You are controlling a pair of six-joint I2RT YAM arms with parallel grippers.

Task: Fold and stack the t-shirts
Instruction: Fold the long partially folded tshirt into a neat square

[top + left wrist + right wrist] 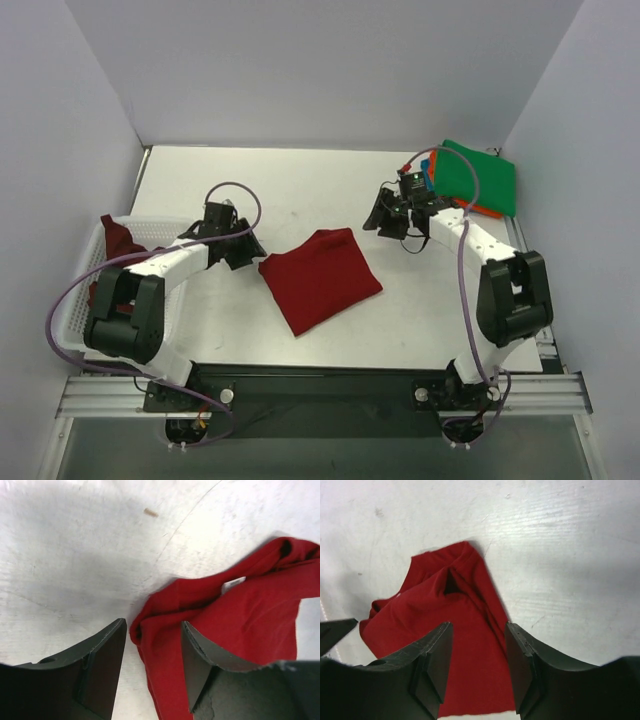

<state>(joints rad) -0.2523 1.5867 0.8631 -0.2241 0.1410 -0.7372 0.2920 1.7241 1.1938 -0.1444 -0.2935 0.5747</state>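
The bright red t-shirt (320,278) lies folded into a rough rectangle on the white table, mid-front. My left gripper (246,250) is open at its left corner. In the left wrist view the gripper (153,625) has that corner of the red cloth (240,615) between its fingers. My right gripper (386,218) is open and empty, off the shirt's far right corner. In the right wrist view the gripper (477,627) frames the red shirt (445,610) beyond it. The green shirt (482,175) tops a folded stack, with orange (488,210) and blue (427,170) edges showing.
A white mesh basket (72,300) stands at the left table edge with the maroon shirt (120,240) hanging in it. Grey walls close in the left, back and right. A purple cable loops over each arm.
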